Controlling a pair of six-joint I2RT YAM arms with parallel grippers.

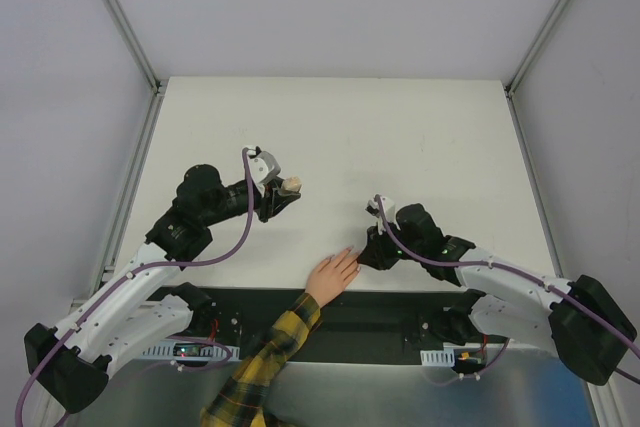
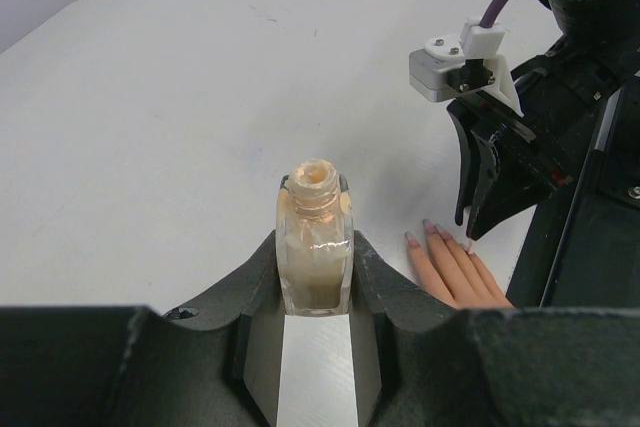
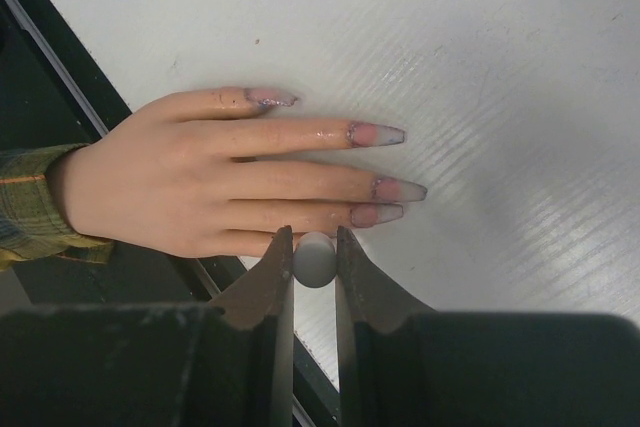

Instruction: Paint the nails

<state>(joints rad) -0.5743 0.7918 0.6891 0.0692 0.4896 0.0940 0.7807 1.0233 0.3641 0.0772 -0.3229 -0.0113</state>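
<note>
Flanking nails: bottle, right tool, brush

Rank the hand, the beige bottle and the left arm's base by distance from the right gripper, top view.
1. Hand: just left of the right gripper, which pinches a white knob.
2. Beige bottle: farther left and up-table, in the left gripper.
3. Left arm's base: far left, at the near edge.

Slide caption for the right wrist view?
Right gripper pinches a small white round knob beside a light-skinned hand with long pinkish nails, flat on the white table.
</note>
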